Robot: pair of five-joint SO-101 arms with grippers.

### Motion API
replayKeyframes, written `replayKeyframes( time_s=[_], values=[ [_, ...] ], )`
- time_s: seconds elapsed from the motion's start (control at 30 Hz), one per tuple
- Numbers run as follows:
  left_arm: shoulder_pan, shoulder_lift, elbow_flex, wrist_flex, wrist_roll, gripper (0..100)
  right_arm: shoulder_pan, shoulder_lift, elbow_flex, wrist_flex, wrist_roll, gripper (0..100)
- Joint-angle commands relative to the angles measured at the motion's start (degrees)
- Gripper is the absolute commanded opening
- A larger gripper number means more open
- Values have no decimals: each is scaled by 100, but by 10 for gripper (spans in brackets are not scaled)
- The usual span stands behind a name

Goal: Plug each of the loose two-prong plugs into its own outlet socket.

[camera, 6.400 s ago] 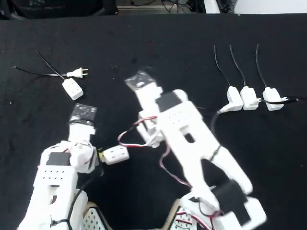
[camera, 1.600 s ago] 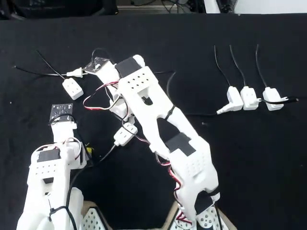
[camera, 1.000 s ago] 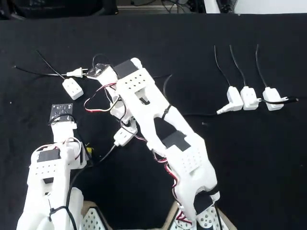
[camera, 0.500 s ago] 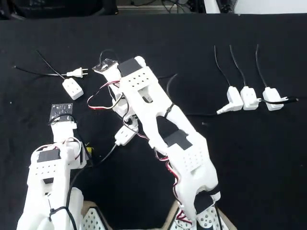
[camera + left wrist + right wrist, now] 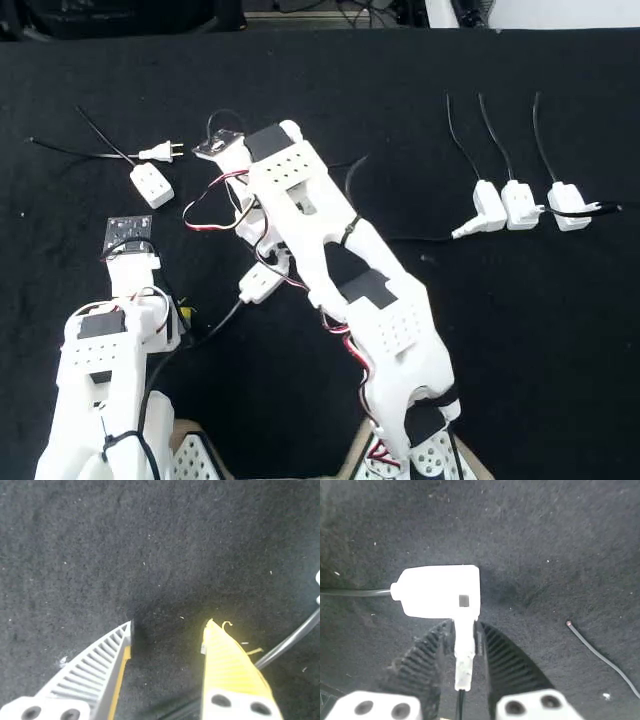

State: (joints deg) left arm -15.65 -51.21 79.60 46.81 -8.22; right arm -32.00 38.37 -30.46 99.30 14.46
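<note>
Right gripper (image 5: 464,628) clamped on the plug (image 5: 464,662) by its flat sides, likely light, rigid, slippery; left gripper (image 5: 169,625) fingers apart, empty.

Bright, even light makes the white right arm (image 5: 330,250) glare against the black table (image 5: 520,340), shadows faint

there were 2 white arms, left arm (image 5: 108,355) & right arm (image 5: 330,240), w/ 1 gripper each: left gripper (image 5: 170,625), right gripper (image 5: 465,625). sockets came to 5: 3 row sockets (image 5: 488,205) (image 5: 520,204) (image 5: 567,205) at mid right of the high view, 1 upper-left socket (image 5: 151,185), 1 centre socket (image 5: 259,284). plugs: 1 loose plug (image 5: 160,152) at upper left, 1 gripped plug (image 5: 464,652) betw. the right gripper's fingers, 2 side plugs (image 5: 462,231) (image 5: 598,208) at the row's ends. 3 thin black leads (image 5: 458,135) (image 5: 497,135) (image 5: 541,140) ran up from the row.
</note>
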Motion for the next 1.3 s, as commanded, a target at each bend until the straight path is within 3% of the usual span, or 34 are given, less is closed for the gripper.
replayKeyframes(
  time_s=[0.0,0.33,0.7,0.97,1.27],
  values=[
    [31,-105,-22,-53,44,231,-79,75,-400,158,35,10],
    [22,-114,-22,-53,44,231,149,-136,-13,193,62,10],
    [22,-114,-22,-53,44,231,202,-1745,1341,193,185,10],
    [22,-114,-22,-53,44,231,158,-1710,1314,158,193,10],
    [22,-114,-22,-44,44,231,123,-716,242,193,35,10]
  ],
)
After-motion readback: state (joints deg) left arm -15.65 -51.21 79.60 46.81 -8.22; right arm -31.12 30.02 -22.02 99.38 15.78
